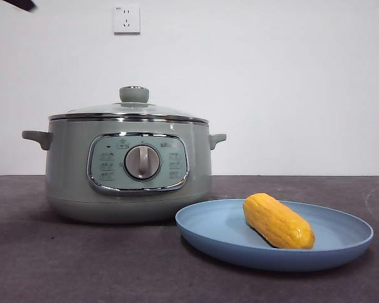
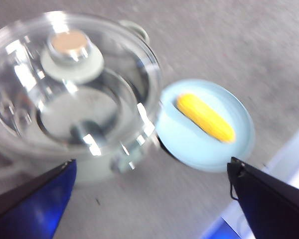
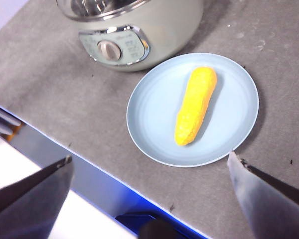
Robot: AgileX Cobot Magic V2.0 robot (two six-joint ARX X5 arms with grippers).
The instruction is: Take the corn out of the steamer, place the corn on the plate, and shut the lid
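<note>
The steamer (image 1: 127, 169) stands on the table (image 1: 63, 265) toward nine o'clock; the lid (image 1: 131, 108) sits on it; the plate (image 1: 275, 237) lies just beside it toward four o'clock; the corn (image 1: 278, 220) rests on the plate.

A bare test room staged as a kitchen: a steamer (image 1: 129, 170) and plate (image 1: 341, 243) on a grey worktop (image 1: 63, 265) before a plain white wall (image 1: 271, 82) with a socket (image 1: 126, 19)
</note>
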